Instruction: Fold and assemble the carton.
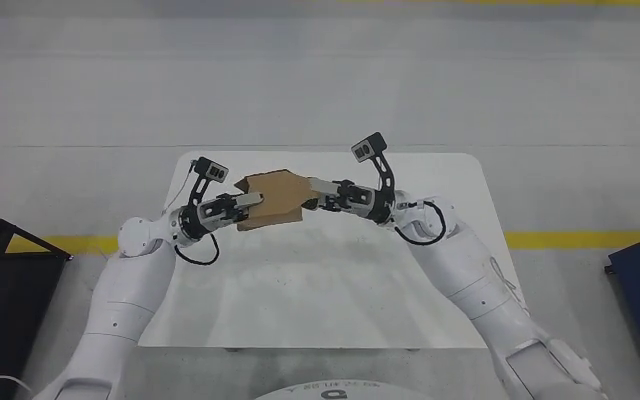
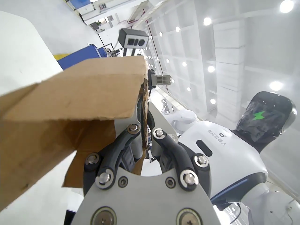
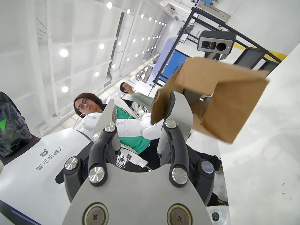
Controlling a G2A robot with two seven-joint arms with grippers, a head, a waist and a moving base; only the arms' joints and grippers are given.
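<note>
Desk [image 1: 330, 290], white, spans the middle of the top view. Brown carton [image 1: 272, 198], partly folded, is over the desk's far half, between the two arms. Left end effector [image 1: 258, 203] meets the carton on the robot's left side, its fingers pinched narrow on an edge of the cardboard. Right end effector [image 1: 310, 192] is at the carton's other side with its fingers spread wide. A loose flap [image 3: 159, 106] lies between them, against one finger's inner face.
</note>
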